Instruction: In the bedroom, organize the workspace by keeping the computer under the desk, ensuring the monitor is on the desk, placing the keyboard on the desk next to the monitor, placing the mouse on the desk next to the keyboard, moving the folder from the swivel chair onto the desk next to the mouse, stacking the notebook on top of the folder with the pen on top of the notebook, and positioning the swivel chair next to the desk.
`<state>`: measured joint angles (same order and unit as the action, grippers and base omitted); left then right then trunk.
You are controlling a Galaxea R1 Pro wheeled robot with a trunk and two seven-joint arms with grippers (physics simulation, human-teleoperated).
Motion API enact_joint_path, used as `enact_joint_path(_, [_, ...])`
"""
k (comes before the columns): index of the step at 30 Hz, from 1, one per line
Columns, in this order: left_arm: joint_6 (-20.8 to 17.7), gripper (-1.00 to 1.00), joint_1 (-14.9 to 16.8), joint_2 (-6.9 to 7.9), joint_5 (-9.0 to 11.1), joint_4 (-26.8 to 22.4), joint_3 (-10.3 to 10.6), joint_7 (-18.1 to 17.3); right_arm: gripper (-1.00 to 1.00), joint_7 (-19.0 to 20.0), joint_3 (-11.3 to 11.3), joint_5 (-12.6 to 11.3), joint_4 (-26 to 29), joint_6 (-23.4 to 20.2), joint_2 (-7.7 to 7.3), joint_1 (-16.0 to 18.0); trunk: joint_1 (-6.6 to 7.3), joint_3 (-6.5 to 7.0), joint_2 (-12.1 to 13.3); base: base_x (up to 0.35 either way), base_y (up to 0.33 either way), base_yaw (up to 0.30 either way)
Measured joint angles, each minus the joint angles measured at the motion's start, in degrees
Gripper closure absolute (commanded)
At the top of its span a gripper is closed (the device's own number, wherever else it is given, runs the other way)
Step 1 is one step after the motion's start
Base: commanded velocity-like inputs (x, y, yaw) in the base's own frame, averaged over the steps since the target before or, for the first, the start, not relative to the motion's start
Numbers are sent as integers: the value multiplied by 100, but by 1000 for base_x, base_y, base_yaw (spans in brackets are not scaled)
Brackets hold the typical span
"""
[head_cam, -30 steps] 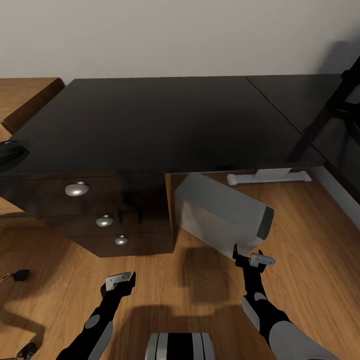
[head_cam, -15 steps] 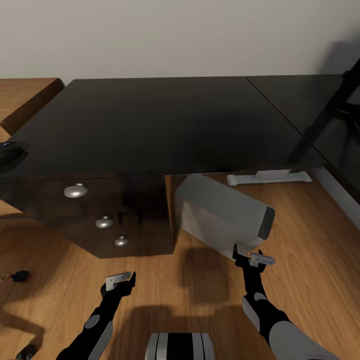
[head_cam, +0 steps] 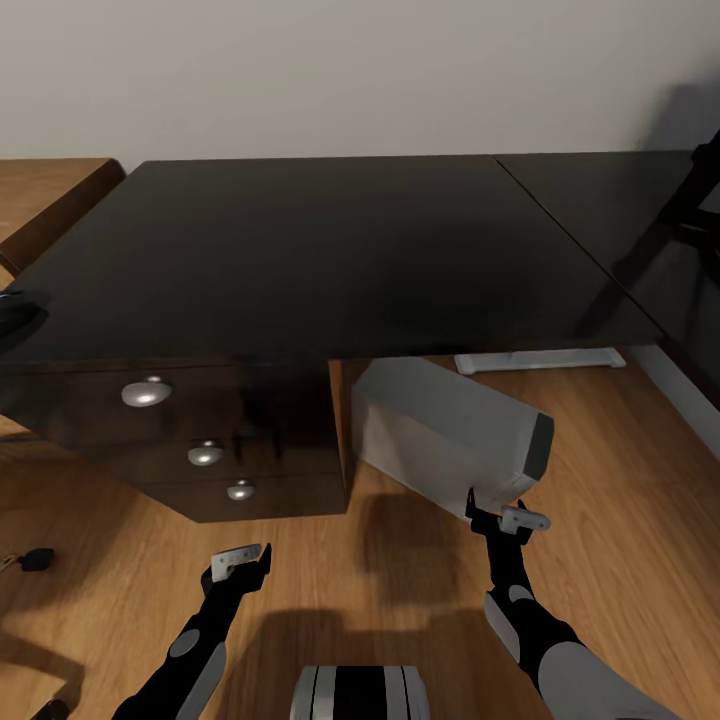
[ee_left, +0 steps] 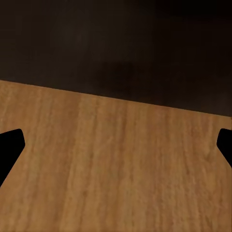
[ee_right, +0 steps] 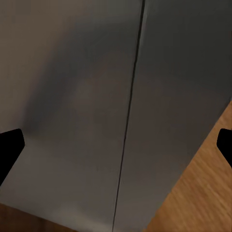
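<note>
The grey computer tower (head_cam: 440,430) leans on the wooden floor, its far end tucked under the black desk (head_cam: 330,250). My right gripper (head_cam: 505,512) hovers open just in front of the tower's near dark end, and the tower's grey side (ee_right: 96,121) looms close in the right wrist view. Over bare floor in front of the drawers, my left gripper (head_cam: 240,562) is open too, with its black fingertips (ee_left: 9,145) spread wide. The desk top carries a black object at its left front edge. Monitor, keyboard, mouse, folder, notebook and pen are out of view.
Three drawers with silver knobs (head_cam: 205,453) fill the desk's left side. A second dark desk (head_cam: 620,200) adjoins at the right, with a white foot (head_cam: 540,359) on the floor. A black frame (head_cam: 695,200) stands at the right edge. A small black caster (head_cam: 35,558) lies at the left.
The whole picture has shifted slightly: the desk's front edge and drawers sit lower and nearer, so the camera has moved. Both arms hold the same pose.
</note>
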<state>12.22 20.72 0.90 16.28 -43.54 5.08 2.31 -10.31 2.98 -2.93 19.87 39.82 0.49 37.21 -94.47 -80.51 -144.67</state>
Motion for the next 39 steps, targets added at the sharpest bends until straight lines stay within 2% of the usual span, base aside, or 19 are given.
enact_joint_path(39, [17, -100, -1, 7, -1, 2, 0, -8, -100, -13, 29, -37, 2, 10, -1, 0, 2, 0, 0, 62, 0, 0])
